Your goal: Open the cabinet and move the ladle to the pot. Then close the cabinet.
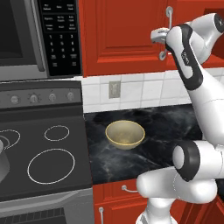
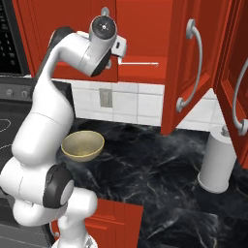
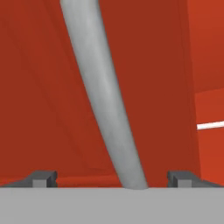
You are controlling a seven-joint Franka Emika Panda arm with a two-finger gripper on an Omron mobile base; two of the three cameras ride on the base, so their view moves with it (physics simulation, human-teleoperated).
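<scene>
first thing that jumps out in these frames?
The white arm is raised to the red cabinet, its open gripper straddling the silver handle in the hand view. Below, a yellowish bowl sits alone on the black marble counter, right of the stove.

You've got a black marble counter with a white tile backsplash behind it, a grey wall outlet set in the tiles at about 12 o'clock from the yellowish bowl. At 9 o'clock of the bowl sits a black glass cooktop with white burner rings and a knob panel, and a microwave with a dark keypad hangs above it. Red base cabinets run under the counter, and a white paper towel roll stands at the counter's 3 o'clock end.
</scene>
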